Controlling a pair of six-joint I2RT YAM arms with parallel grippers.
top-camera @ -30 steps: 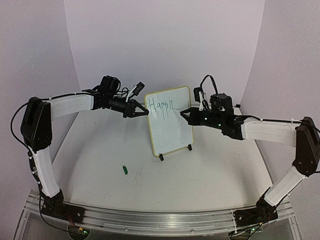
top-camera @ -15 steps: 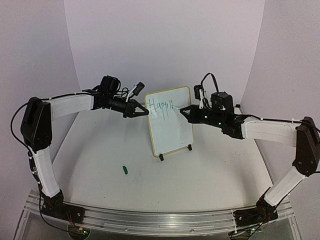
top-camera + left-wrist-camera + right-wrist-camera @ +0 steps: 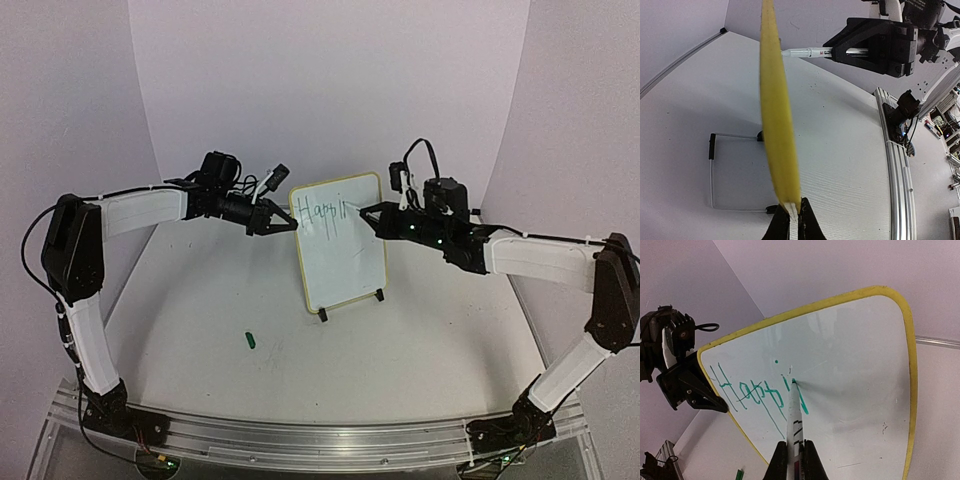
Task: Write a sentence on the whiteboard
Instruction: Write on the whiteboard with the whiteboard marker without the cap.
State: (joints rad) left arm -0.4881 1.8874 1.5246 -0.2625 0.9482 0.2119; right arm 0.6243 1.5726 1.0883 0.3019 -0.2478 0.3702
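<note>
At table centre, small white rectangular whiteboard with pale yellow frame stands upright on two black feet. Left arm reaches in from left, forearm near level; left end effector pinched together on whiteboard's yellow left edge. Right arm stretches in from right, wrist aimed at board face; right end effector clamped on slim white marker, tip touching board at end of thin green lettering "Happi". Small green cap lies on table, well apart from whiteboard.
</note>
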